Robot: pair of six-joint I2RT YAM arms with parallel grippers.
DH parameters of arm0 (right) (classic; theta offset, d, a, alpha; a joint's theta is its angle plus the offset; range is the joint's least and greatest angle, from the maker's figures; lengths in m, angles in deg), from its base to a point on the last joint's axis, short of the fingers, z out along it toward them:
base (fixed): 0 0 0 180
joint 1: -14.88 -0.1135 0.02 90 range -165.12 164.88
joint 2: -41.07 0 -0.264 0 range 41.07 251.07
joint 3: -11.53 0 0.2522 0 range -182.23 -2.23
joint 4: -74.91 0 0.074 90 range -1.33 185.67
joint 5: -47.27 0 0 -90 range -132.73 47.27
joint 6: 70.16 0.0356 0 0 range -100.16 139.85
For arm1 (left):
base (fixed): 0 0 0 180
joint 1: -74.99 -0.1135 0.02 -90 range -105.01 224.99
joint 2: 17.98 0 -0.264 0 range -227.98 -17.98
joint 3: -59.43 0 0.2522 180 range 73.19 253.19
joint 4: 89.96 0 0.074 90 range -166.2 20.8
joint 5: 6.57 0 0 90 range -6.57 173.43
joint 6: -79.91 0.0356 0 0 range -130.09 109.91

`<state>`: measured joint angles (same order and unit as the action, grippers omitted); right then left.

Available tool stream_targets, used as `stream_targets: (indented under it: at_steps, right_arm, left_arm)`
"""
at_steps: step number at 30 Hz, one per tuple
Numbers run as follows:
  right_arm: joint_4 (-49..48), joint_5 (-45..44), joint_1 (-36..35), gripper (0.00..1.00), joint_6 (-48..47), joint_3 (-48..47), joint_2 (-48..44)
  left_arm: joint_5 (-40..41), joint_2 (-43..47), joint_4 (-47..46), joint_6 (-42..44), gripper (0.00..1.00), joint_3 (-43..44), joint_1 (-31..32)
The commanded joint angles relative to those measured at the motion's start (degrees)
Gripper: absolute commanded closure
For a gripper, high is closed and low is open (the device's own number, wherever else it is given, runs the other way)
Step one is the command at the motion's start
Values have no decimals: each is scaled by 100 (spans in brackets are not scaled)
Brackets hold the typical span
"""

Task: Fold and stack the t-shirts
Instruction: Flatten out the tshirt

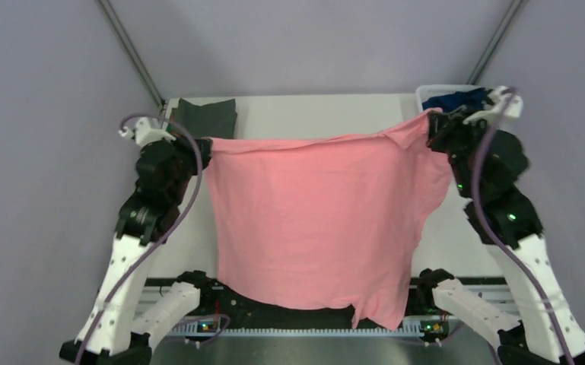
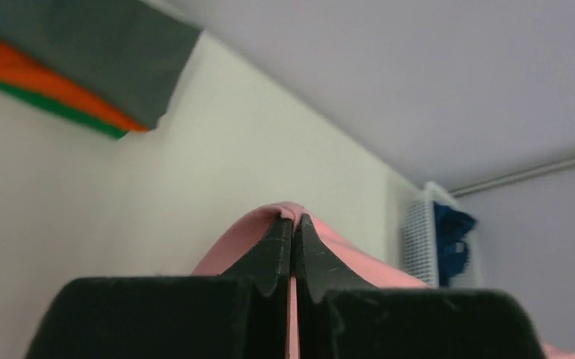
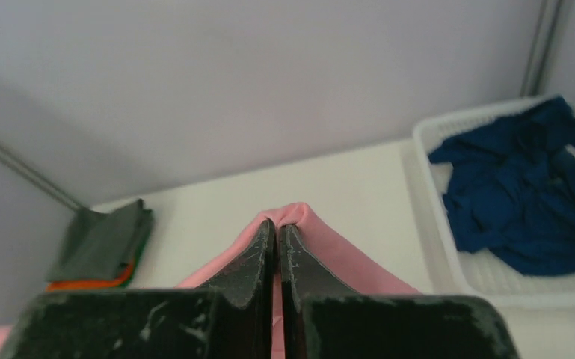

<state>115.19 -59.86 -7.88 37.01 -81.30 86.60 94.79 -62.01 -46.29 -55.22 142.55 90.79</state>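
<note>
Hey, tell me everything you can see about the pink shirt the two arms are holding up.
The pink t-shirt is plain, soft-looking cloth of one colour, spread wide between both arms and hanging like a curtain over the table. The left gripper pinches one upper corner, the right gripper the other, each shut on a fold. Its top edge sags slightly; its bottom edge is uneven, lowest on the right.

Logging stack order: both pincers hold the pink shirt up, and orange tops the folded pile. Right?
No: the dark grey shirt tops it, above the orange shirt (right wrist view). The left pincer and right pincer do hold the pink shirt.
</note>
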Motion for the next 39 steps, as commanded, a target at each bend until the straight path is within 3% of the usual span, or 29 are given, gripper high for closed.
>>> stream_targets:
  at_steps: [1,8,12,21,24,25,26,27,29,34,39]
  right_arm:
    - [-1189,-1728,-8,100,236,1198,816]
    - [-3188,-1067,396,100,665,2698,2558]
    - [-3796,-213,818,100,1112,2678,3676]
    - [-3856,785,1114,98,643,1163,5643]
    - [-3462,899,1199,95,475,288,6418]
    - [-3333,916,1241,91,418,0,6667]
    - [-3214,931,1281,77,364,-279,6939]
    - [-3031,985,1347,56,367,-563,7180]
    - [-2586,1260,1470,37,468,-1033,7497]
    - [-2861,1848,1521,2,574,-434,6918]
    - [-3250,2267,1521,1,737,680,5983]
  left_arm:
    - [1254,-1230,-299,-429,100,-786,-75]
    - [1088,-3886,-944,-581,100,-520,-471]
    - [669,-5223,-1067,-576,100,98,-699]
    - [-151,-7066,-780,-581,100,1734,-1071]
    - [-4,-7305,-776,-629,84,2178,-1110]
    - [64,-7372,-731,-686,78,2359,-1125]
    - [68,-7430,-623,-773,68,2502,-1149]
    - [-50,-7468,-492,-822,50,2667,-1182]
    - [-275,-7407,-297,-706,6,2925,-1212]
    - [-191,-6645,-64,-539,1,2768,-1206]
    - [-548,-5697,-595,-320,1,1520,-1006]
